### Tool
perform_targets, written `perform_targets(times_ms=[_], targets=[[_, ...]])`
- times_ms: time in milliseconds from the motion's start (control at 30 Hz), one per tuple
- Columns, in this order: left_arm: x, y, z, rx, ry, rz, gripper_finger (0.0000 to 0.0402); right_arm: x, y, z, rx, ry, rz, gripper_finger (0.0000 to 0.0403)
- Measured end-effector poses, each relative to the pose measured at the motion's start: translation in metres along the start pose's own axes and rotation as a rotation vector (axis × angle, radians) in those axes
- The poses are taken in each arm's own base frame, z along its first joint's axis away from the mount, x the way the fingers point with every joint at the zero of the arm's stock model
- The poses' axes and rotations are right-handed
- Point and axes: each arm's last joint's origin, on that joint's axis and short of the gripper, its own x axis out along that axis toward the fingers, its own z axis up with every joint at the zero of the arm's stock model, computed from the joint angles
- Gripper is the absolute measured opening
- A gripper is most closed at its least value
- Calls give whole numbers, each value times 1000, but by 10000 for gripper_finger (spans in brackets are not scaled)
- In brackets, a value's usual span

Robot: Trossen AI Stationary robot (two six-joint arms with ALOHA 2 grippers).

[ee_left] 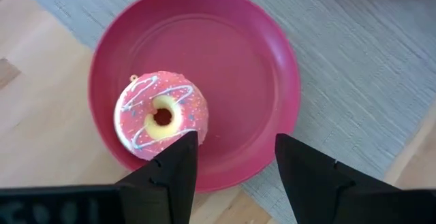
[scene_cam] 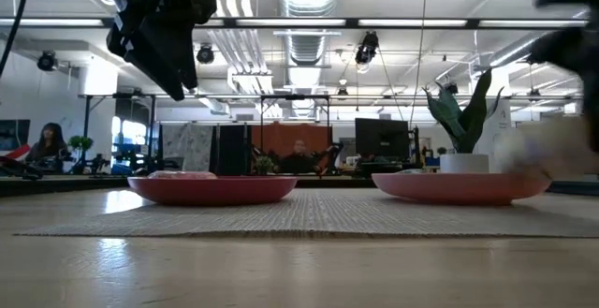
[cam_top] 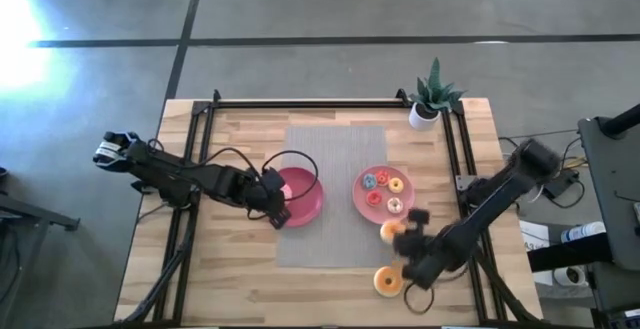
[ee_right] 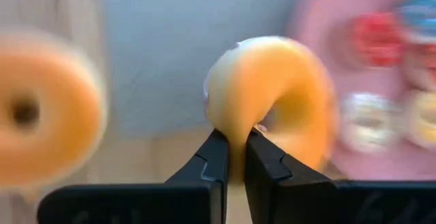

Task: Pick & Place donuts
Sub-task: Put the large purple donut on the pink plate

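Pinched between the right gripper's (ee_right: 234, 157) closed fingers, an orange donut (ee_right: 272, 101) stands on edge, lower right in the high view; the filled plate (cam_top: 362, 193) lies just up-left. Left gripper (ee_left: 235, 166) hangs partly open over the pink donut (ee_left: 162, 115).

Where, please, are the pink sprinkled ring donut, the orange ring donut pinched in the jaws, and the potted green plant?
Pink sprinkled ring donut (ee_left: 162, 115): left wrist view, on its icing beside the hole.
Orange ring donut (ee_right: 286, 81): right wrist view, on its upper curve.
Potted green plant (cam_top: 434, 89): high view, on its leaves.
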Motion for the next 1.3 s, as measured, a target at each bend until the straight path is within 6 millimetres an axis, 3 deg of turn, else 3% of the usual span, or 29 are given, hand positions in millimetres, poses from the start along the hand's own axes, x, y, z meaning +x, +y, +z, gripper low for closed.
perform_targets(times_ms=[233, 433, 600, 800, 933, 1300], targets=[[-4, -12, -4, 17, -79, -57, 170, -46, -66, 39, 534, -247, 136, 14], [-14, -32, -12, 91, -273, -95, 170, -45, -103, 79, 948, -716, 570, 14], [-30, -50, -21, 148, -536, -73, 170, -28, -124, 86, 1222, -945, 743, 13], [-42, -62, -14, 185, -762, -16, 170, 0, -123, 99, 1488, -893, 841, 13], [-43, -67, -4, 281, -833, 35, 170, 1, -115, 120, 1577, -910, 965, 14], [-40, -67, 3, 299, -875, 114, 170, 7, -109, 174, 1658, -937, 1003, 25]])
